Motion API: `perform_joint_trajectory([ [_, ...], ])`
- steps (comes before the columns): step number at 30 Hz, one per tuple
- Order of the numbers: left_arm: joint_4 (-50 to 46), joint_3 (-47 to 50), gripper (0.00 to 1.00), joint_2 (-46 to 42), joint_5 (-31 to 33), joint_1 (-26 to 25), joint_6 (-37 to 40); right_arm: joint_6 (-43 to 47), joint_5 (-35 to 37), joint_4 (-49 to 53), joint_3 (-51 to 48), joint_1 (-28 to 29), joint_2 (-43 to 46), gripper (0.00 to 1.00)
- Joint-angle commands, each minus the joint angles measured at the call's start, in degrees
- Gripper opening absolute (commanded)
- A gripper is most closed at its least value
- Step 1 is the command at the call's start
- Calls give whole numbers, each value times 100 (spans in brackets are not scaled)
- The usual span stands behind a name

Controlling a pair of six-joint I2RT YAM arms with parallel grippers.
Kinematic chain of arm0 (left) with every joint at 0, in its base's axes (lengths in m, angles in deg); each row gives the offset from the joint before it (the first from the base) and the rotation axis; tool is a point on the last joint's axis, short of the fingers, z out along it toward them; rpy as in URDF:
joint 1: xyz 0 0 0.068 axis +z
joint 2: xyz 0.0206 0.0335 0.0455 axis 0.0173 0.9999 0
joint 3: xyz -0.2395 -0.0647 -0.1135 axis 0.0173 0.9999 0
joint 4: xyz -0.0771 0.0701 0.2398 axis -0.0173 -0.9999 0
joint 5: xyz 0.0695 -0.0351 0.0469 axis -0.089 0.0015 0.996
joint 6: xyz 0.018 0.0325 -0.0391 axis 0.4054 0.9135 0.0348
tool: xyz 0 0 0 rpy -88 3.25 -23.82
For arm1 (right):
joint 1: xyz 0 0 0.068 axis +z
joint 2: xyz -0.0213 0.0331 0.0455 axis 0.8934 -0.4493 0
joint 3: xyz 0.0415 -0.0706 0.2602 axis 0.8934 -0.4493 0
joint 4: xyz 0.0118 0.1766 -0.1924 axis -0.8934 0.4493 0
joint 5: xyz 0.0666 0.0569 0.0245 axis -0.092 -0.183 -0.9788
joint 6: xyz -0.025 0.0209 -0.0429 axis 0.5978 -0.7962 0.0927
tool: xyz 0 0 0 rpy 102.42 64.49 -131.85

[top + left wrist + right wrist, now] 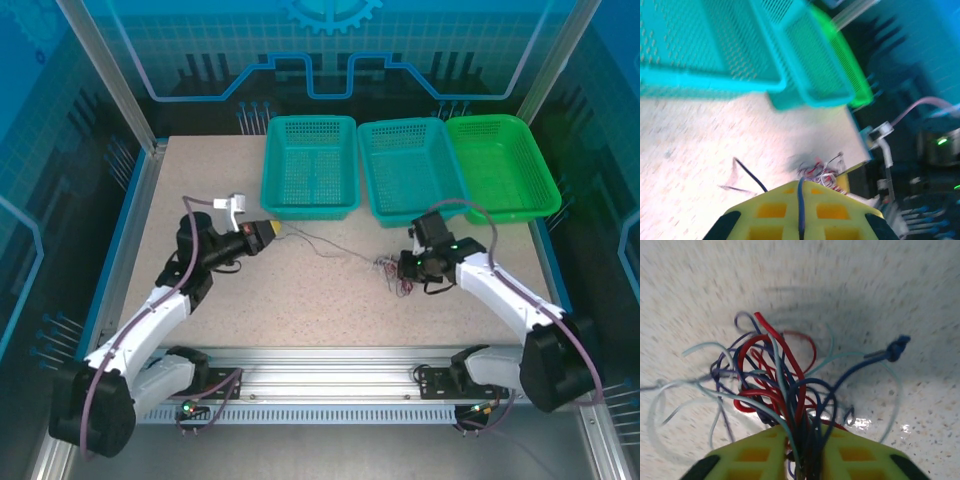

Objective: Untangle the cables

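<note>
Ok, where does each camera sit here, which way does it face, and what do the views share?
Top external: above and behind the arm bases, looking down on the table, three baskets, left arm and right arm.
Left wrist: on the left arm, facing across the table toward the baskets and right arm; left jaws, shut on a blue cable, at bottom.
Right wrist: facing down at the cable tangle pinched in the right jaws.
Shared: all see the tangle; top and left wrist share the baskets.
</note>
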Motion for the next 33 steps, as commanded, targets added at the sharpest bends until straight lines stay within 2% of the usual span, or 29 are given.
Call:
perform_joint_trajectory([
  [1,-910,-98,0,129,849,-515,893,-177,439,57,152,344,15,31],
  [2,-905,-91,0,192,907,-601,882,-162,568,87,270,462,36,36],
  [5,-803,-58,0,285,895,-647,789,-78,1027,138,625,889,-8,39],
  [7,-807,-82,0,260,924,-649,829,-81,1263,126,1000,1197,-224,48],
  [9,-869,-125,0,187,1012,-649,897,-166,1662,119,1234,1525,-588,62],
  [11,-936,-167,0,113,1106,-656,920,-358,2097,223,1416,1712,-1034,69],
  [14,-1050,-181,0,-76,1333,-658,948,-674,2744,491,1560,1801,-1702,71],
  [16,-1165,-194,0,-228,1539,-648,990,-742,2873,514,1535,1800,-1983,71],
  [20,-1657,-313,0,-592,2080,-650,1100,-766,2993,500,1360,1746,-2279,61],
  [22,-2105,-442,0,-745,2665,-635,1068,-713,2954,392,1187,1606,-2224,44],
  [24,-2853,-667,0,-874,3535,-483,858,-730,2818,241,923,1283,-1972,25],
  [26,-3523,-817,0,-983,3848,-2,635,-772,2675,69,565,841,-1593,20],
  [29,-3692,-715,0,-1093,3159,895,675,-768,2425,-245,16,70,-963,20],
  [31,-3690,-699,0,-992,2813,1072,805,-655,2209,-455,-181,-276,-703,16],
  [33,-3426,-622,0,-837,2151,1064,911,-478,1930,-602,-191,-362,-634,4],
])
